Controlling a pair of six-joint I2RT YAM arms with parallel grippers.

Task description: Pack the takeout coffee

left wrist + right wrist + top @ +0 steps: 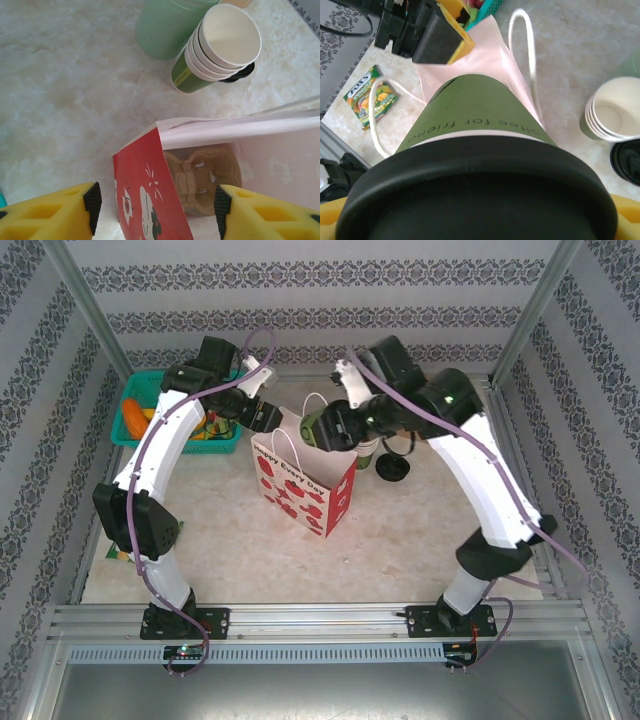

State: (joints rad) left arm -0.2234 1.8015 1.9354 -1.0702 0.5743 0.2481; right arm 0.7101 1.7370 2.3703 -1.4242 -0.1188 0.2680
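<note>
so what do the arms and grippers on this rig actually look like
The left arm and right arm have white shells between black joints and black bases, with a lilac cable looped along each. The left gripper has yellow fingers with cut-out windows and black pads.

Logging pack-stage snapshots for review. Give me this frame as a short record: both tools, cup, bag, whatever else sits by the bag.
left tool: open, straddling the gift bag side wall at its rim
right tool: shut on the takeout coffee
takeout coffee: black lid on, held tilted at the bag's open mouth
gift bag: upright, mouth open, pulp cup carrier at its bottom
beside bag: stacked paper cups, lidless; loose black lid on the table
stage: cup not yet packed
</note>
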